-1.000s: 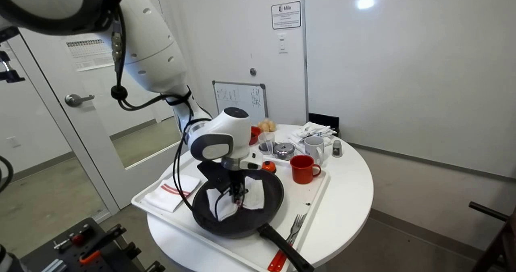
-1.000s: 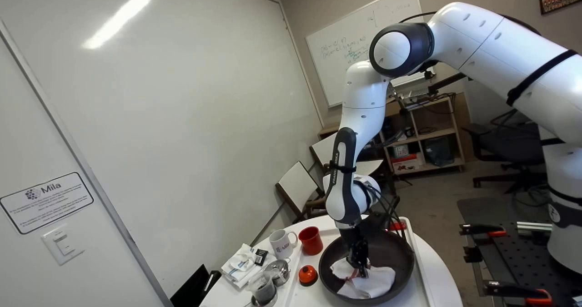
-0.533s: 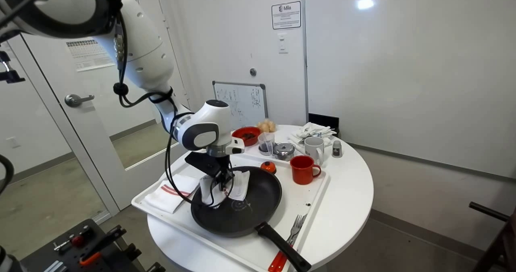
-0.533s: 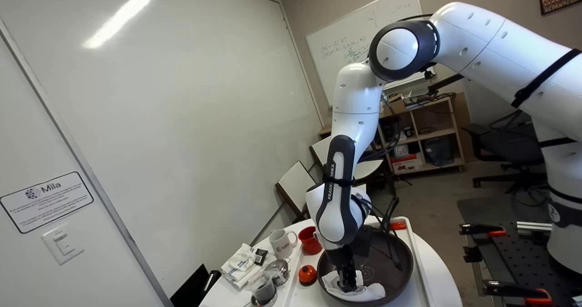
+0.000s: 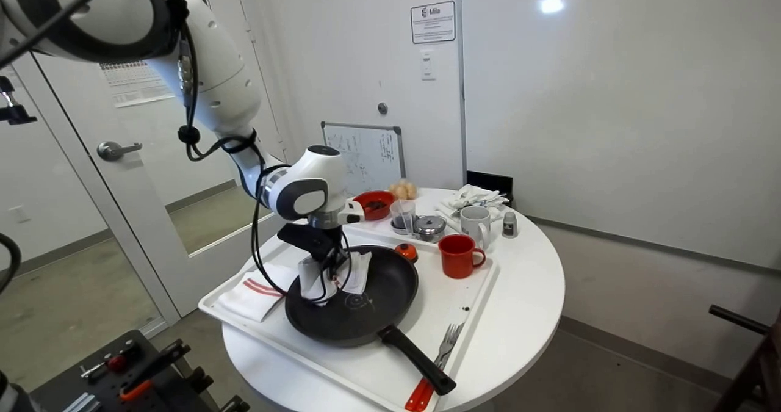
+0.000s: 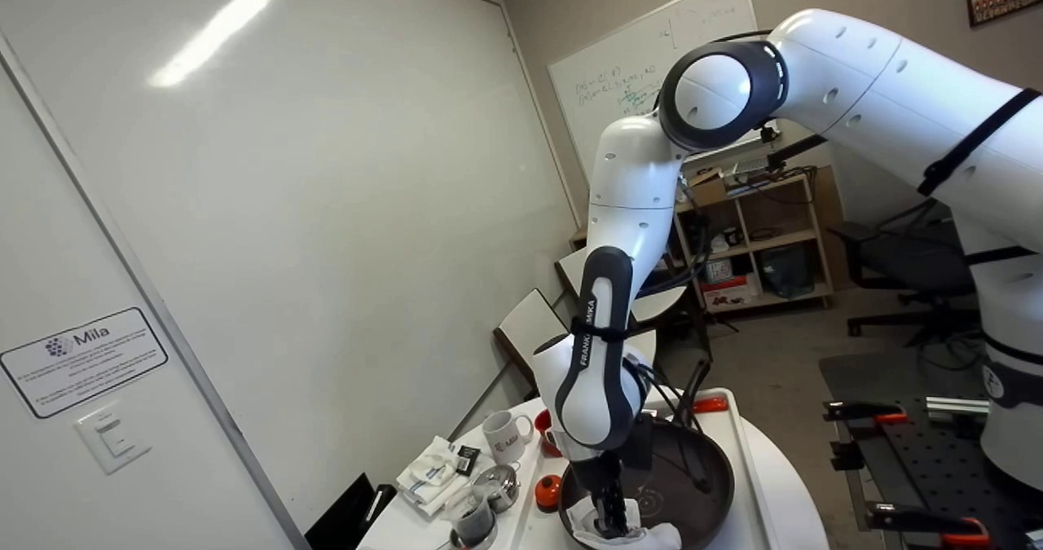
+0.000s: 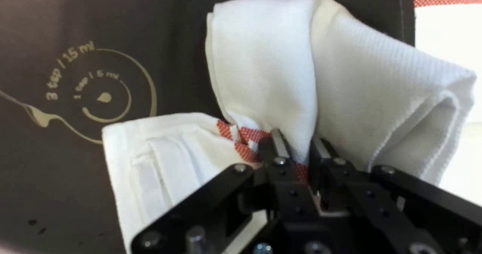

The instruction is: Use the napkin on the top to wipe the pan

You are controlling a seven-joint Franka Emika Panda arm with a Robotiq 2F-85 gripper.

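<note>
Fingers (image 7: 279, 148) clamped on white napkin (image 7: 263, 58), fabric pinched into a bunch at its red checked stripe. Napkin is inside the dark pan (image 5: 390, 290), off-centre, on the side nearest the folded striped cloth (image 5: 250, 296). Flaps fan out both sides of the pinch: one finely ribbed with a hemmed edge, reaching past the pan's rim in wrist view; the others smoother, soft folds.

Pan round, matte, gold print on the floor: rings, spoon outline, "tsp"/"ml" lettering, few dark specks. Black handle (image 5: 418, 360), smooth, rounded end, passes over red-handled metal cutlery (image 5: 448, 342). All on white rectangular tray (image 5: 439, 305), raised rim, on round white table (image 5: 531, 302).

Also on tray: red mug (image 5: 456, 258), domed orange-red piece (image 5: 407, 252) just beside pan. Farther back: white mug (image 5: 473, 220), shiny lidded metal pot (image 5: 429, 227), shallow red bowl (image 5: 378, 216), dark contents.
</note>
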